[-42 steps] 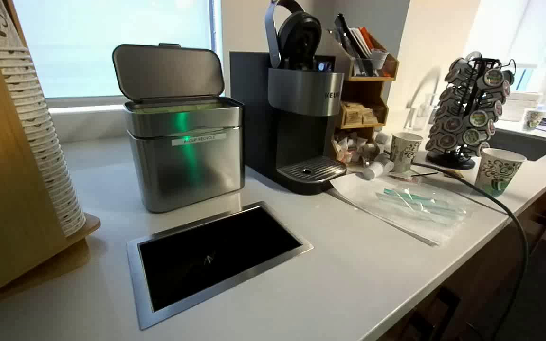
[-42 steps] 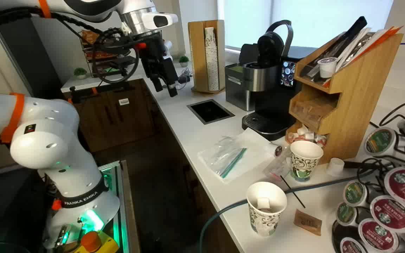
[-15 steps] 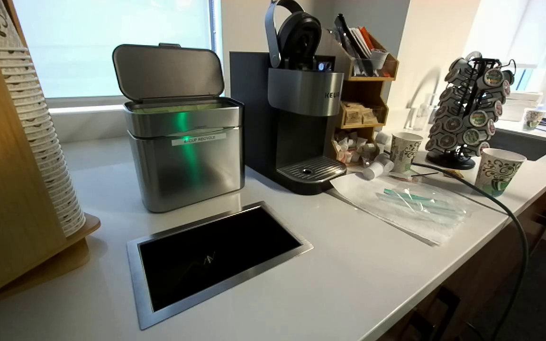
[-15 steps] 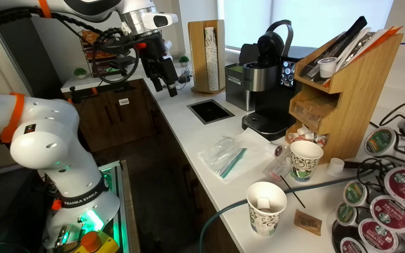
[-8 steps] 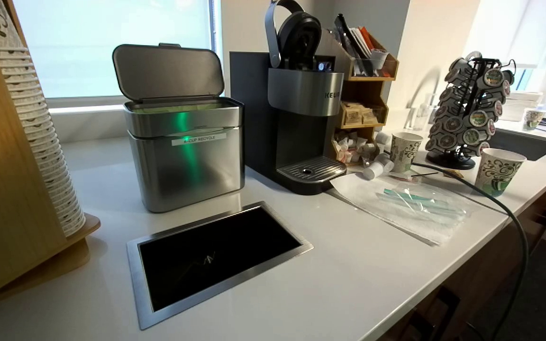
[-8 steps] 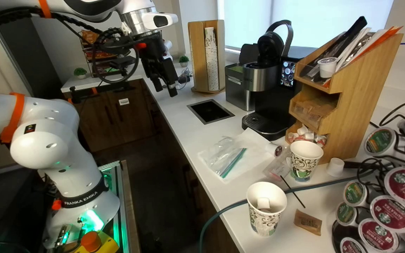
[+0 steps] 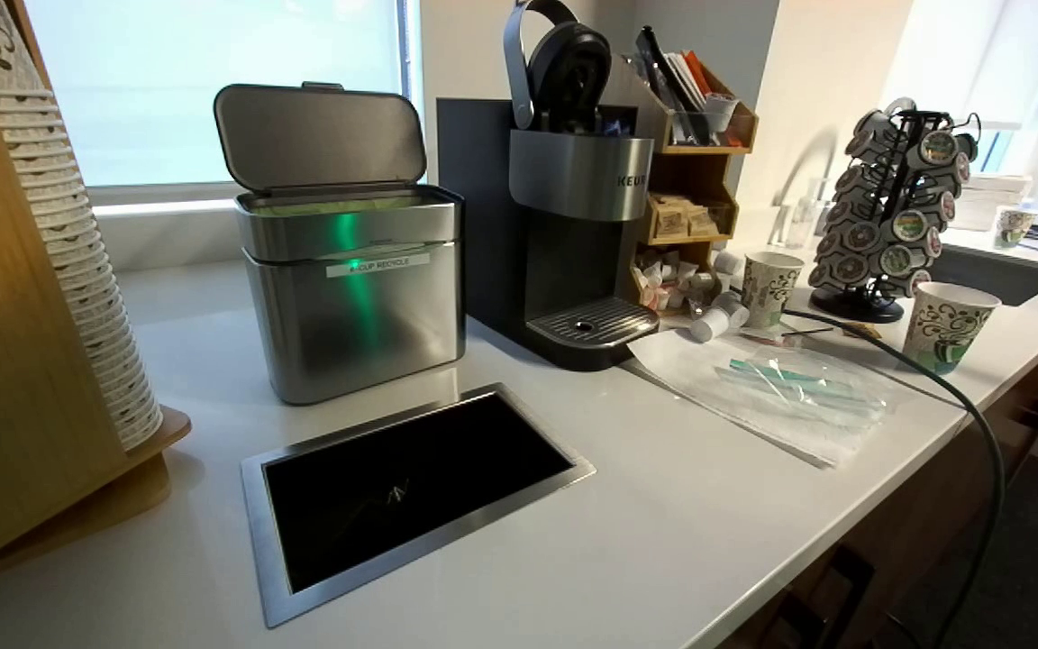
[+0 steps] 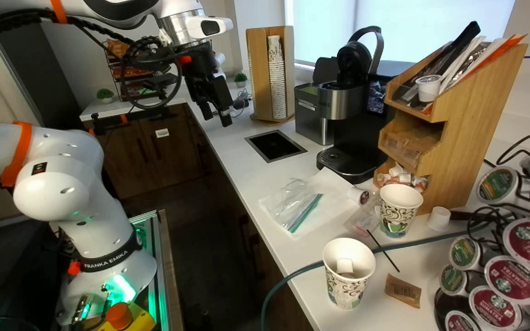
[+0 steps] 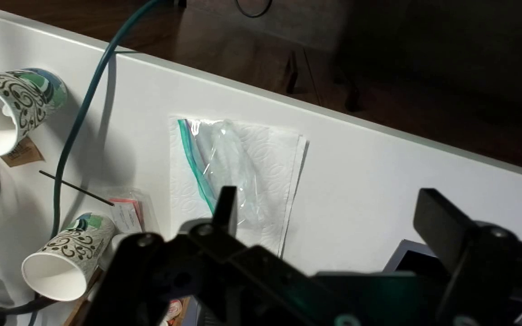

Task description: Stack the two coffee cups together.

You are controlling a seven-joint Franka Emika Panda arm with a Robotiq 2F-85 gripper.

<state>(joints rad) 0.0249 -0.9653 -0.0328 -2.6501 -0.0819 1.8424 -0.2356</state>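
Two off-white paper cups with a swirl print stand upright and apart on the counter. The edge-side cup (image 8: 347, 289) holds a small white object; it also shows in an exterior view (image 7: 950, 329) and at the left of the wrist view (image 9: 39, 102). The wall-side cup (image 8: 396, 214) stands by the wooden organizer; it also shows in an exterior view (image 7: 767, 288) and in the wrist view (image 9: 79, 244). My gripper (image 8: 217, 117) is up in the air near the counter's edge, far from both cups. In the wrist view its fingers (image 9: 327, 199) are wide apart with nothing between them.
A green cable (image 8: 311, 266) runs beside both cups. A pod rack (image 8: 490, 280), wooden organizer (image 8: 476, 119) and coffee maker (image 8: 345, 103) stand around. A plastic bag (image 8: 292, 207) lies on a paper towel. A rectangular opening (image 7: 420, 496) is set in the counter. A cup dispenser (image 8: 256, 73) stands farther off.
The small screen by the coffee maker shows a different, darker picture. The arm, gripper and cups have not visibly moved.
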